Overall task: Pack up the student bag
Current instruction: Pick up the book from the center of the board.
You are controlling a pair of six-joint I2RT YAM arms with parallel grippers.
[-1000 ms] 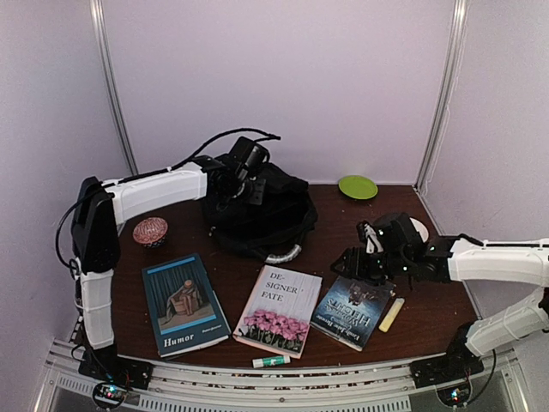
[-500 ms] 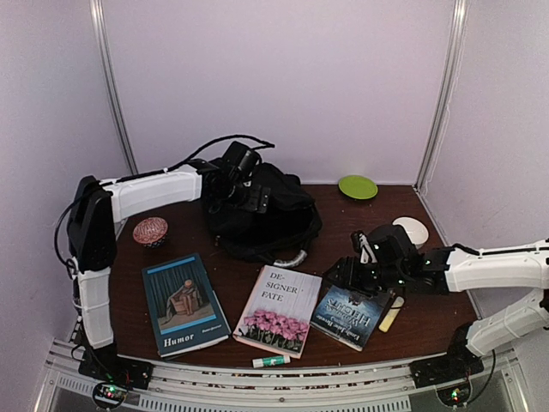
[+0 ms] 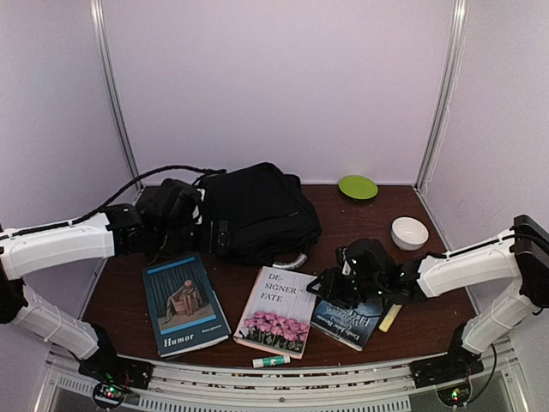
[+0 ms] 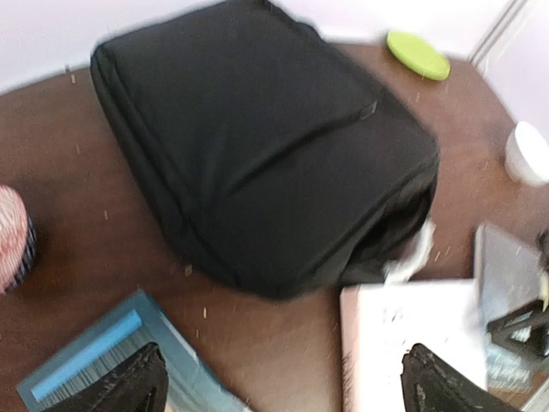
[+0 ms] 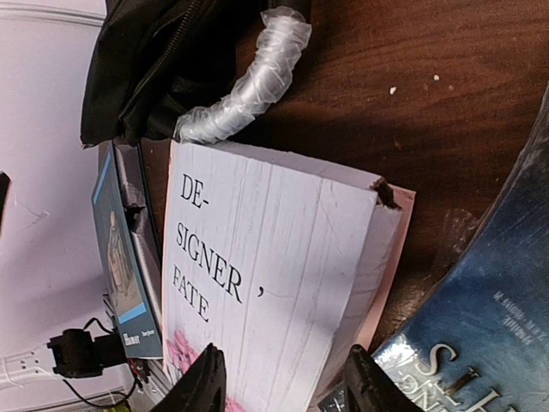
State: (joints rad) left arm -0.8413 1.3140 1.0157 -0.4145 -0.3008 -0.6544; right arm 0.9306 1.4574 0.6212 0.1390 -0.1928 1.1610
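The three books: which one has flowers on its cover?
The middle one, the white Designer Fate book, shows pink flowers; the Humor book is blue, the right book dark.

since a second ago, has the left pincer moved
Yes. The left pincer came off the top of the bag, going left and toward the near edge, closer to the blue book.

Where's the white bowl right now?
In the top view, the white bowl sits on the table's right side. It is nearer than the green plate and just beyond the right arm.
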